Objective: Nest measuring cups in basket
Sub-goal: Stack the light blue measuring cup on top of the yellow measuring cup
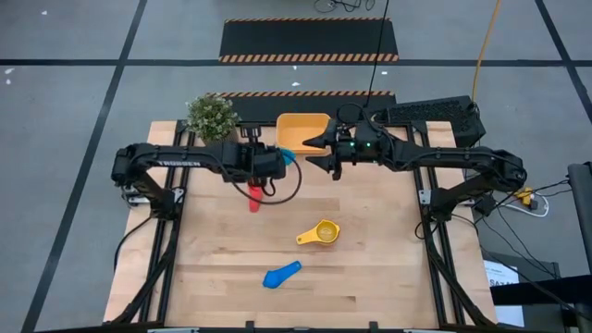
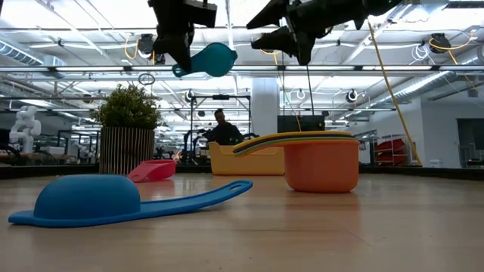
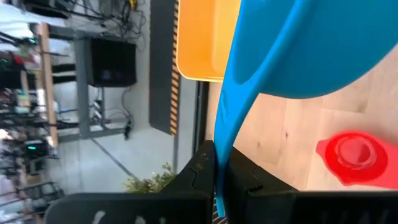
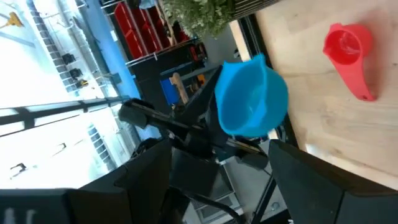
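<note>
Nearest us on the pale wooden desk (image 1: 370, 277) lies a dark blue cup (image 2: 83, 200), upside down, its flat handle pointing toward the middle. Just past it stands the orange cup (image 2: 321, 165) with yellow and green cups stacked inside, so the nesting has begun out on the desk, not in the basket.

Farther back and well above the desk, we hold a light blue cup (image 2: 206, 60) in our left gripper (image 3: 219, 180), fingers pinched tight on the thin handle so the bowl hangs free. We judge this grip leaves the bowl clear to be lowered into another cup or into the basket. Our right gripper (image 1: 319, 151) faces it from close by, fingers spread wide and empty, looking ready to take the cup or to steady it.

Below them a red cup (image 1: 254, 195) lies on the desk, alone. Behind it, at the far edge, sit the orange-yellow basket (image 1: 301, 123) and a small potted plant (image 1: 212, 116) beside it. There is nothing in the basket.

Beyond the desk is a grey floor with striped black mats, and a bright workshop hall where a person (image 2: 221, 128) sits in the distance.
</note>
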`<move>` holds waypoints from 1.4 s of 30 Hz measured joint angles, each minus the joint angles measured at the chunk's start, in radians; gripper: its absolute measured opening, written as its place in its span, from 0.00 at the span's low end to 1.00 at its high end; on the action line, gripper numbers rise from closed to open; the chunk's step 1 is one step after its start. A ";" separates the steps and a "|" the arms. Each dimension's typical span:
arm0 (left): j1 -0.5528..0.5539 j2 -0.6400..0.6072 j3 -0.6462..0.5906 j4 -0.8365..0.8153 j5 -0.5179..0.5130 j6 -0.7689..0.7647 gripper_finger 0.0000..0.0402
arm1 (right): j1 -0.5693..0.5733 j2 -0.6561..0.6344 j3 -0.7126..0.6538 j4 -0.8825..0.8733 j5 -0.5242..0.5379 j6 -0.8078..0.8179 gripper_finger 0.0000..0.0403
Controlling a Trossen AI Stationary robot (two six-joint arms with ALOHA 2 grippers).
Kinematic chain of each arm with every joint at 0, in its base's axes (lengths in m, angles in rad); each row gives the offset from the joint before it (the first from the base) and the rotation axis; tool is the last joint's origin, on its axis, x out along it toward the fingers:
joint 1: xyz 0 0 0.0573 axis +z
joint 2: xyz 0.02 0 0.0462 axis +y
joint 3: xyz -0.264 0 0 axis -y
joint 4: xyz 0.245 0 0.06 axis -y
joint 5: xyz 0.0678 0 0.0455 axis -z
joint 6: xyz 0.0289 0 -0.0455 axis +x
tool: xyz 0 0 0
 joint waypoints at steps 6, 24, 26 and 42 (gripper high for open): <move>0.033 0.000 0.000 0.048 0.045 0.003 0.01 | 0.001 0.028 0.000 -0.016 0.030 0.050 0.65; 0.052 0.000 0.000 0.121 0.063 0.057 0.02 | -0.002 0.108 0.000 0.116 0.075 0.248 0.47; 0.053 0.000 0.000 0.127 0.059 0.056 0.03 | -0.003 0.107 0.000 0.115 0.074 0.258 0.43; 0.048 -0.001 0.000 0.161 0.043 0.046 0.03 | -0.024 0.106 0.000 0.114 0.019 0.248 0.18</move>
